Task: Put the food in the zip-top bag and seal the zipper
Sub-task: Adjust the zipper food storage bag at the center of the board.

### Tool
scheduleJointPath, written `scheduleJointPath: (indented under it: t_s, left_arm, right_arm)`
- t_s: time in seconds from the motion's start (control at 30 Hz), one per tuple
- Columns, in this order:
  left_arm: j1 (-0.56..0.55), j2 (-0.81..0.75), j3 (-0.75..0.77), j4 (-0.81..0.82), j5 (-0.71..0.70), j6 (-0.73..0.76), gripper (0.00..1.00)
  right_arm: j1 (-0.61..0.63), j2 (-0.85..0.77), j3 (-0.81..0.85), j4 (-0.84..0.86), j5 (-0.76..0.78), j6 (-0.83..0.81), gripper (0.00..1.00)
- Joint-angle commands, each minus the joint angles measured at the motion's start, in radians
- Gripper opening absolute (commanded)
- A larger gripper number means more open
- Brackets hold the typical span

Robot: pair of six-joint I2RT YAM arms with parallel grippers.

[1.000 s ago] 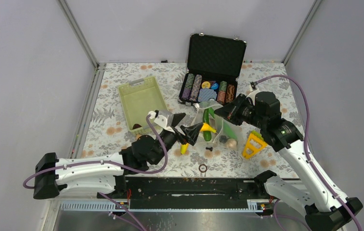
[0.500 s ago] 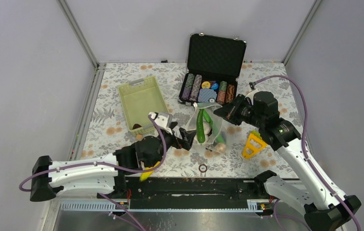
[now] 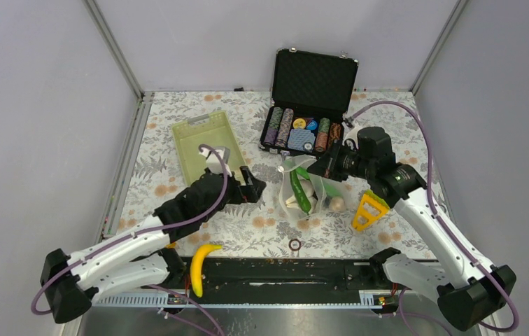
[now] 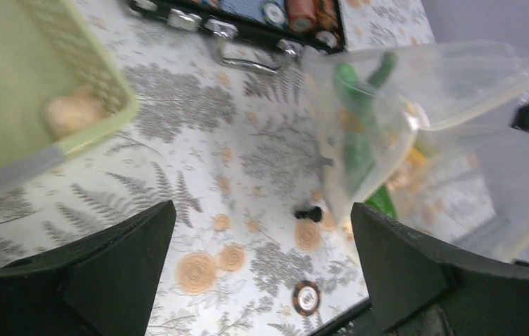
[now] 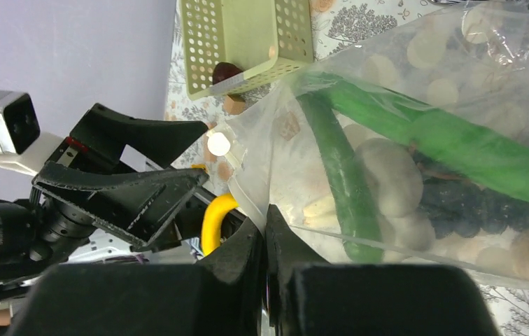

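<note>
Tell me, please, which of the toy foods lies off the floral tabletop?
The yellow banana: it lies on the black rail at the near edge, whereas the green vegetables and white bulbs sit inside the zip-top bag.

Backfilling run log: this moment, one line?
left hand: open, empty | right hand: shut on zip-top bag rim | banana: lying outside bag

Lime-green slotted plastic basket (image 3: 202, 143) stands rear left on the floral-patterned table cover (image 3: 171, 105). Open black hard case (image 3: 314, 77) holds rows of striped poker chips (image 3: 279, 126). Yellow triangular plastic tool (image 3: 367, 212) lies to the right. Small dark ring (image 3: 294, 244) lies near the front edge.
</note>
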Motion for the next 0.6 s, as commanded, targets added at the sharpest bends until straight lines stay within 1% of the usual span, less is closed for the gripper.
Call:
scheduleJointPath:
  t_s: [0.0, 0.07, 0.13, 0.2, 0.37, 0.43, 0.47, 0.57]
  left_arm:
    - [0.019, 0.091, 0.016, 0.219, 0.299, -0.051, 0.99]
    - [0.019, 0.163, 0.035, 0.276, 0.348, -0.054, 0.99]
    - [0.019, 0.224, 0.061, 0.299, 0.393, -0.053, 0.99]
    - [0.017, 0.282, 0.078, 0.320, 0.389, -0.051, 0.98]
    - [0.008, 0.381, 0.132, 0.355, 0.370, -0.046, 0.87]
    - [-0.007, 0.415, 0.171, 0.344, 0.313, -0.034, 0.73]
    - [-0.011, 0.433, 0.192, 0.332, 0.299, -0.028, 0.64]
    - [-0.013, 0.479, 0.270, 0.260, 0.266, -0.025, 0.17]
  right_arm:
    - [-0.007, 0.030, 0.064, -0.009, -0.060, -0.097, 0.05]
    - [-0.007, 0.043, 0.079, -0.030, -0.034, -0.114, 0.05]
    - [-0.007, 0.054, 0.094, -0.052, -0.011, -0.132, 0.05]
    - [-0.007, 0.060, 0.103, -0.060, -0.008, -0.141, 0.05]
    - [-0.007, 0.091, 0.122, -0.122, 0.019, -0.176, 0.06]
    - [-0.007, 0.099, 0.122, -0.144, 0.026, -0.190, 0.09]
    - [-0.007, 0.100, 0.124, -0.153, 0.028, -0.196, 0.10]
    - [-0.004, 0.111, 0.151, -0.231, 0.067, -0.239, 0.17]
